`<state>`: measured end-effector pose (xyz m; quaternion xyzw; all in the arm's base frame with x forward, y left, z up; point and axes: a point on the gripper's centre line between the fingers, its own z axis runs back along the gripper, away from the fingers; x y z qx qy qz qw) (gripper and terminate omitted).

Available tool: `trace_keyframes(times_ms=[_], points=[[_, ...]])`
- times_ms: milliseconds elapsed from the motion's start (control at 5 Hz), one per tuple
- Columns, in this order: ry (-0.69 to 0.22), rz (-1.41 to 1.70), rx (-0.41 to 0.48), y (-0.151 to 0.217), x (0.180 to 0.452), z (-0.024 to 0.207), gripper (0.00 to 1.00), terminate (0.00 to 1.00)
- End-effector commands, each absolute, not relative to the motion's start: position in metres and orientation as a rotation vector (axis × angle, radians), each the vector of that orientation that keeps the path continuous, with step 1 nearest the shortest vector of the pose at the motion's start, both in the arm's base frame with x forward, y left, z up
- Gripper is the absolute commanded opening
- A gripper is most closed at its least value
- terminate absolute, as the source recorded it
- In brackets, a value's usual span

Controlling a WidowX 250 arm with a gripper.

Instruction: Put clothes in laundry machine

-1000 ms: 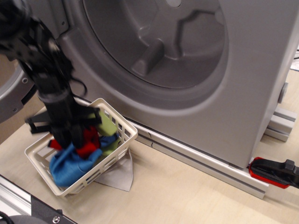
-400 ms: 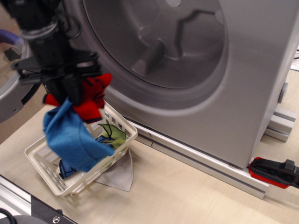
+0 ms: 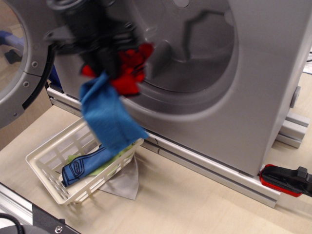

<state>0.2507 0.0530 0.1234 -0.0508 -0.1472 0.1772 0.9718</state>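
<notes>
Clothes – blue-with-trim piece [image 3: 80, 167], green piece [image 3: 113, 162] in basket [image 3: 46, 168]; drum [image 3: 195, 48] bare.

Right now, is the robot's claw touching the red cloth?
Touching. The only view, observation.image, shows the dark gripper pinching the red cloth, which bunches out from its fingertips. The plain blue cloth hangs from the same grip.

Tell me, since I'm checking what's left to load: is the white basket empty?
Not empty. The white basket holds a blue cloth with dark trim lying over a light green cloth.
</notes>
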Motion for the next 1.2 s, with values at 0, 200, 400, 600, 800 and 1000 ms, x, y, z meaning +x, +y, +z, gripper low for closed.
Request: trace_keyframes(times_ms=[0, 200, 400, 600, 800, 1000], points=[[-0.464, 0.279, -0.137, 0.038, 0.298, 0.141, 0.0, 0.0], [-0.532, 0.222, -0.13, 0.038, 0.306, 0.138, 0.0, 0.0], [-0.589, 0.184, -0.122, 0.042, 0.312, 0.13, 0.0, 0.0], [-0.623, 0.155, -0.103, 0.046, 0.322, 0.12, 0.0, 0.0], [-0.664, 0.148, -0.079, 0.052, 0.332, 0.109, 0.0, 0.0], [-0.641, 0.149, -0.068, 0.056, 0.341, 0.105, 1.0, 0.0]])
